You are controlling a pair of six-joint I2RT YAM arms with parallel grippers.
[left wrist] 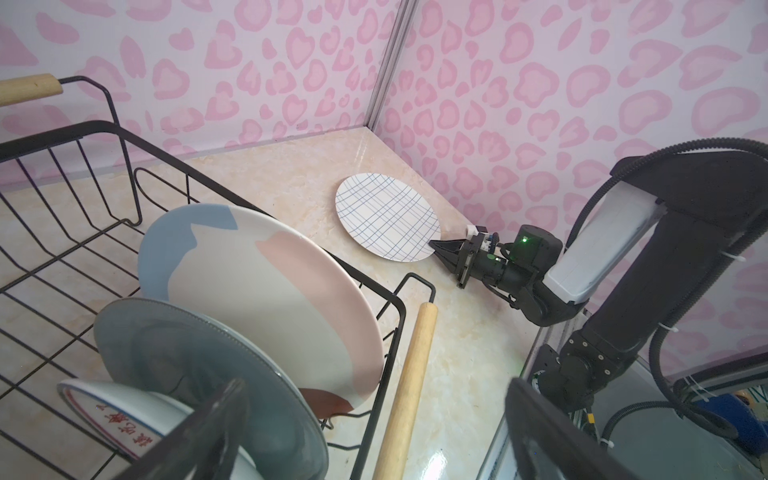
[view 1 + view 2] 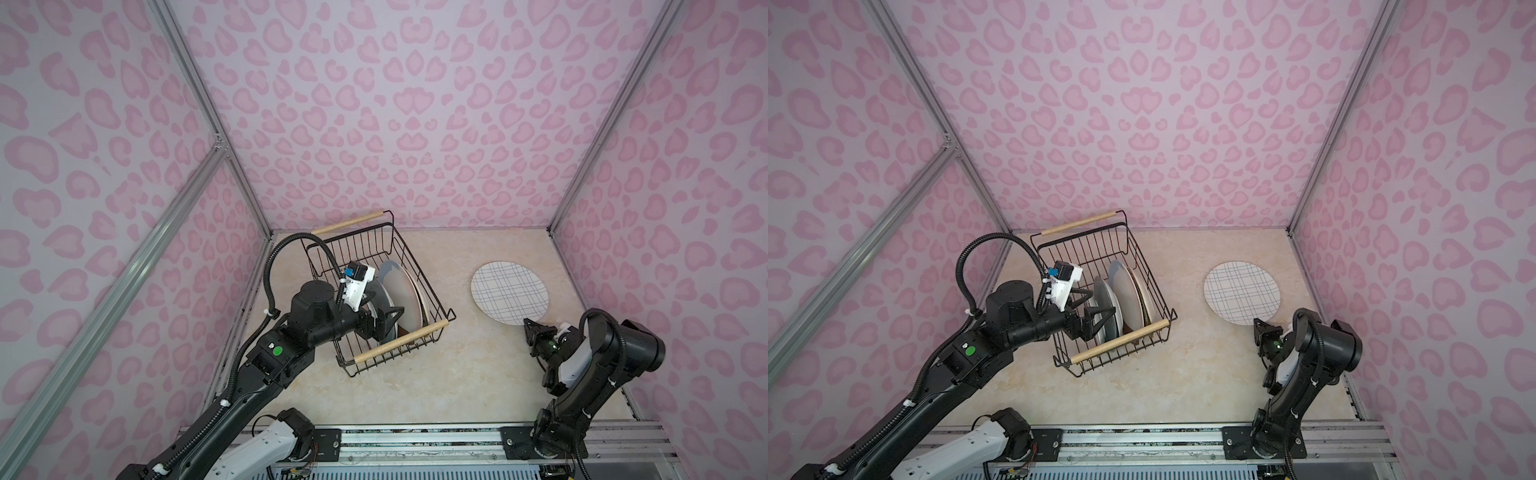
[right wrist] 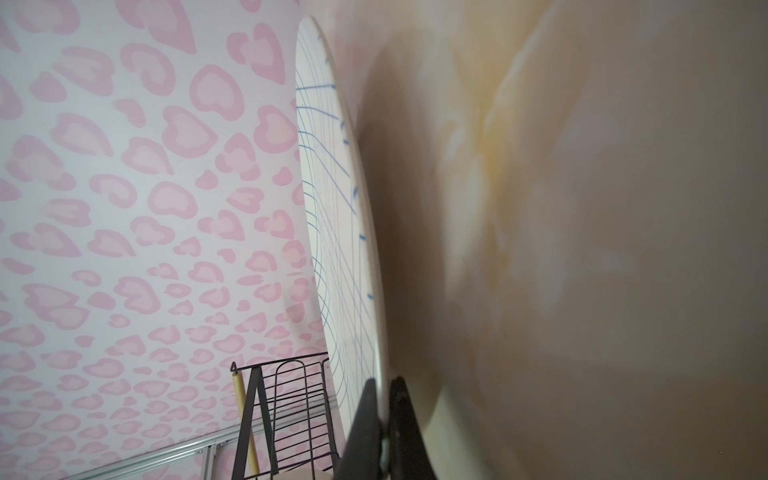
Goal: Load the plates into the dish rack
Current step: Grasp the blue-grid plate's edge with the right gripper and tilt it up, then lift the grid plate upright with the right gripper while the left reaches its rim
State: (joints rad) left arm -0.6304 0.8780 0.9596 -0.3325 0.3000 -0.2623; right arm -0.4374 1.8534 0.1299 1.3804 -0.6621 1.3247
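Pink heart-print walls [image 2: 415, 104] enclosed the marbled table [image 2: 478, 374]. Mid-frame, the dish rack [image 2: 401, 340] held upright plates [image 2: 401, 291] and the left end effector [image 2: 1098, 305], jaws apart; rightward, the right end effector [image 2: 530, 322] clamped the rim of the grid plate [image 2: 509, 293].

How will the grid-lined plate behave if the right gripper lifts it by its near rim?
Likely stiff: the grid-lined plate looks like glazed ceramic, so it should not flex. Pinched at one rim edge by the right gripper, it will probably hang and may pivot or slip on the smooth glaze. Probably fragile if dropped on the hard table.
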